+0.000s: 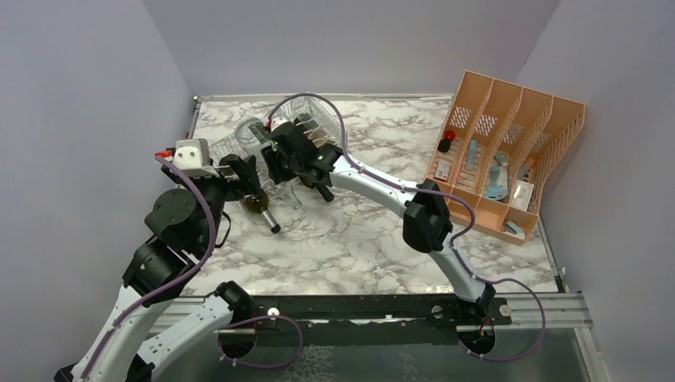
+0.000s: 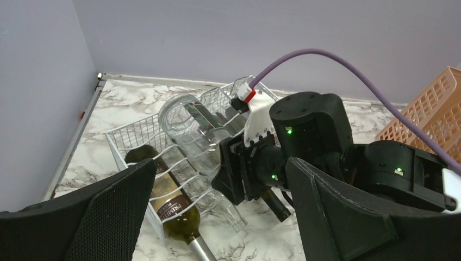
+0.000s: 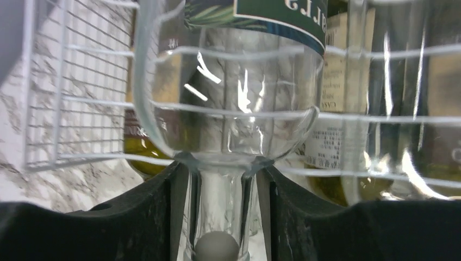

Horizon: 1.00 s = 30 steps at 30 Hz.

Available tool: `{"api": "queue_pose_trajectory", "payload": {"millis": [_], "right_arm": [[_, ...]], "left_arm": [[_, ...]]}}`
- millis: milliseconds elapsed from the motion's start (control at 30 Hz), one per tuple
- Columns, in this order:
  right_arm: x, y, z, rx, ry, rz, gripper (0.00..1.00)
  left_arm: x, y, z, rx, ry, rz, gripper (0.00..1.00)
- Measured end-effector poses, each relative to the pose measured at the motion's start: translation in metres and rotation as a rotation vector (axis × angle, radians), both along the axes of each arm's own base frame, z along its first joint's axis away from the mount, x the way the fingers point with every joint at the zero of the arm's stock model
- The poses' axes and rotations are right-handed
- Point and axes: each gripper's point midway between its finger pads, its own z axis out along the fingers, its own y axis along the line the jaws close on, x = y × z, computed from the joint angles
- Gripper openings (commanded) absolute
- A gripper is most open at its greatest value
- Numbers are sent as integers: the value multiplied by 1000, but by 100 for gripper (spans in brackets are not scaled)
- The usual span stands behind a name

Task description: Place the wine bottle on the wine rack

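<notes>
At rack (image 3: 76, 98), right hand (image 3: 220, 187) (round bottle (image 3: 225, 109))

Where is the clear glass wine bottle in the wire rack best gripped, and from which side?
Grip the clear glass bottle by its narrow neck, from the silvery-white wire rack's open front. Its wide body lies among the wavy wires; only the neck sticks out, where the right gripper is opening around it.

Wine rack (image 2: 130, 133): 1 | clear bottle (image 2: 182, 122): 2 | green bottle (image 2: 171, 209): 1 | further bottles behind the arms: cannot tell | orange file organizer (image 1: 509, 135): 1 | robot arm (image 1: 382, 187): 2
</notes>
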Motion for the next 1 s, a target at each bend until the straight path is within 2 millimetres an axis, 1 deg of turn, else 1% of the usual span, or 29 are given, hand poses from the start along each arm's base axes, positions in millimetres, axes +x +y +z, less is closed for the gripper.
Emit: {"api": "queue_pose_trajectory", "payload": {"millis": [133, 200, 333, 433, 533, 600, 667, 800, 867, 933, 1000], "right_arm": [[8, 11, 24, 68, -51, 3, 60], [9, 12, 27, 74, -58, 1, 61], [10, 11, 23, 73, -57, -2, 63], [10, 12, 22, 81, -61, -2, 70], [9, 10, 27, 102, -69, -1, 76], [5, 7, 37, 129, -82, 4, 78], [-1, 0, 49, 152, -90, 2, 79], [-15, -21, 90, 224, -117, -9, 81], [-27, -39, 106, 255, -123, -20, 82], [-40, -61, 114, 273, -124, -37, 83], [-53, -85, 113, 270, -116, -63, 84]], "left_arm": [[0, 0, 0, 2, 1, 0, 97], [1, -1, -1, 4, 4, -1, 97], [2, -2, -2, 6, 7, -1, 97], [2, -2, -2, 8, 9, -1, 97], [2, -2, -2, 8, 9, -1, 99], [2, -3, -2, 9, 10, -5, 99], [3, -4, -3, 12, 12, -12, 99], [4, -8, -3, 22, 20, -30, 99], [3, -10, -4, 27, 21, -42, 99], [2, -12, -4, 27, 19, -55, 99], [0, -12, -3, 23, 15, -61, 99]]}}
